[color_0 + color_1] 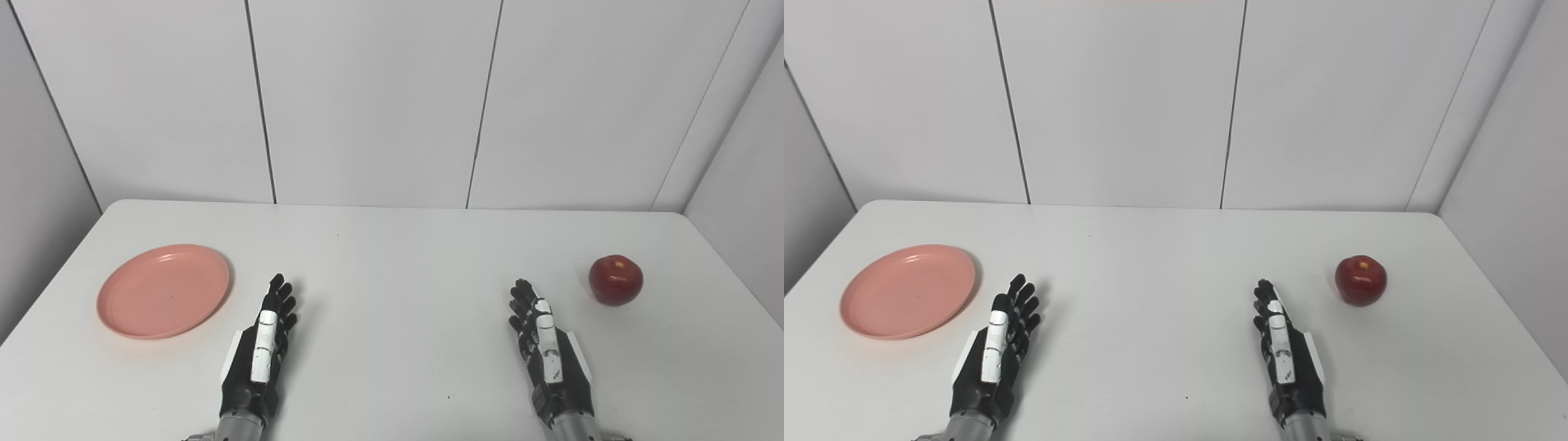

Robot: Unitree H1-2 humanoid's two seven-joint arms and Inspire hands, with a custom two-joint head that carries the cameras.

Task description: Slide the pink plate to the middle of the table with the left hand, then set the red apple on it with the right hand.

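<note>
A pink plate (163, 290) lies flat at the left of the frame on the white worktop (392, 257), and nothing is in it. A red apple (615, 280) sits upright at the right of the frame, on the bare worktop and well apart from the plate.

The left robot hand (263, 346) rests in the lower left of centre, just right of the plate's rim but not touching it; its fingers are stretched forward and slightly spread, and it holds nothing. The right robot hand (545, 343) lies in the lower right of centre, near the apple yet clear of it, fingers likewise extended and empty.

Both wrists are cut off by the bottom edge of the frame. The palms face down or inward, so their undersides are hidden. White wall panels (373, 98) fill the upper half of the frame.
</note>
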